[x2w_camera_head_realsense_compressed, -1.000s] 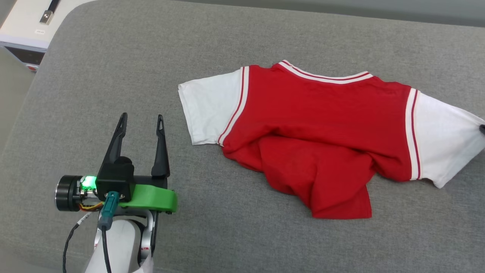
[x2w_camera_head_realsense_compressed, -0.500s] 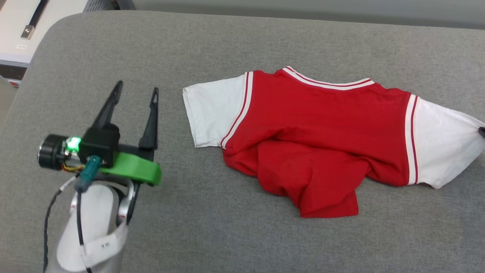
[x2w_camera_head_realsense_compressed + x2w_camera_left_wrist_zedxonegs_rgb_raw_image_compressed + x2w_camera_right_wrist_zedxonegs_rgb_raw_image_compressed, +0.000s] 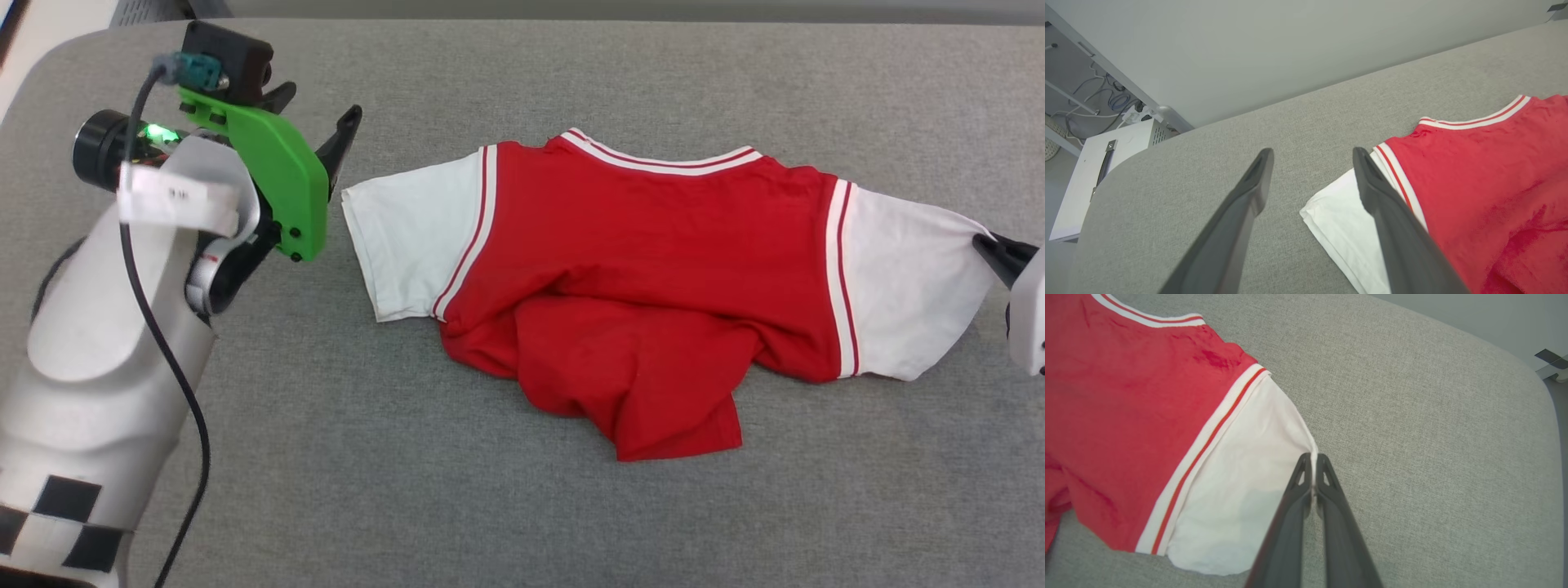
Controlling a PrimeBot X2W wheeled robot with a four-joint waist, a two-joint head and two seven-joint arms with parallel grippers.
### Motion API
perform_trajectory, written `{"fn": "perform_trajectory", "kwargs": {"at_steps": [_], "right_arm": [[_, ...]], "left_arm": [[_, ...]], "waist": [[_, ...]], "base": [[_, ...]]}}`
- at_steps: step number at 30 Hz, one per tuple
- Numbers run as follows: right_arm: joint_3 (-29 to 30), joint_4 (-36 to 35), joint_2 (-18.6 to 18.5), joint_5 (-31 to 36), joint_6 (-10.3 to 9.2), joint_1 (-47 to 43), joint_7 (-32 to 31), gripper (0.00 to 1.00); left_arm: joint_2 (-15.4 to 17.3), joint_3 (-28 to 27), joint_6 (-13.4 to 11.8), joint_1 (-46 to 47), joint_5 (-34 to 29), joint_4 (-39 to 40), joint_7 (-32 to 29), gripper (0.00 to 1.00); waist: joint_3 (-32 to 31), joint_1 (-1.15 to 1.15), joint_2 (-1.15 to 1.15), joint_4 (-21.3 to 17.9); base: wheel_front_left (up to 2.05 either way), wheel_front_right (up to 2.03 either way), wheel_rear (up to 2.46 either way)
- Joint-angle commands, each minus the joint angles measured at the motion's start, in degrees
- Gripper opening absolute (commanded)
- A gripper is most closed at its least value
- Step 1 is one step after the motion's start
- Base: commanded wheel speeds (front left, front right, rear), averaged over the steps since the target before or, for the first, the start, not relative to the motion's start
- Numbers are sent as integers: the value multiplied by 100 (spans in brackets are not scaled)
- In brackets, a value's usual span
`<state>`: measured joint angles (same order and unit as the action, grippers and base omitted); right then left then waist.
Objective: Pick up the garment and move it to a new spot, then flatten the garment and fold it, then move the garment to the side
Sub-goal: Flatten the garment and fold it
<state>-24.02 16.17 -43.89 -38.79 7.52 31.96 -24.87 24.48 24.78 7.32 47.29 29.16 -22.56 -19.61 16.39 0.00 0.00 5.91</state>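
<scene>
The garment (image 3: pixel 637 269), a red T-shirt with white sleeves and striped trim, lies spread on the grey cushion, its lower part bunched and folded under. My left gripper (image 3: pixel 326 122) hovers open just left of the left sleeve. In the left wrist view its fingers (image 3: pixel 1311 152) are wide apart, the right one above the sleeve's edge (image 3: pixel 1339 220). My right gripper (image 3: pixel 1313 457) is shut on the outer hem of the right sleeve (image 3: pixel 1237 490). In the head view it shows at the far right (image 3: pixel 992 249), with the sleeve drawn to a point.
The grey padded surface (image 3: pixel 571 506) has rounded corners at the far left (image 3: pixel 1126 171) and far right (image 3: pixel 1531 384). A white cabinet with a handle (image 3: pixel 1106 163) stands beside the left corner, cables behind it. A pale wall runs along the back.
My left arm has risen and swung forward to the left sleeve, gripper still open. The head camera has shifted, bringing more of the right gripper into view. The garment lies as before.
</scene>
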Motion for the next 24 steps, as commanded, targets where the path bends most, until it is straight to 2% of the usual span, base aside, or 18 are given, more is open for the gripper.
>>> {"fn": "perform_trajectory", "kwargs": {"at_steps": [1,6,12,24], "right_arm": [[-16,-90,16,66,-3,92,39,0],[-44,-346,56,138,-3,217,13,0],[-102,-596,83,200,-3,444,-7,0],[-156,-750,121,265,-3,689,13,0]], "left_arm": [[141,147,15,239,306,-70,-374,100],[496,811,15,826,1102,-352,-1667,100],[704,1569,16,1323,1555,-726,-2370,100],[933,2258,16,1609,2089,-1562,-2674,100]], "waist": [[130,0,0,-112],[371,0,0,-294],[762,0,0,-527],[1254,0,0,-713]], "base": [[0,0,0],[0,0,0],[0,0,0],[0,0,0]]}}
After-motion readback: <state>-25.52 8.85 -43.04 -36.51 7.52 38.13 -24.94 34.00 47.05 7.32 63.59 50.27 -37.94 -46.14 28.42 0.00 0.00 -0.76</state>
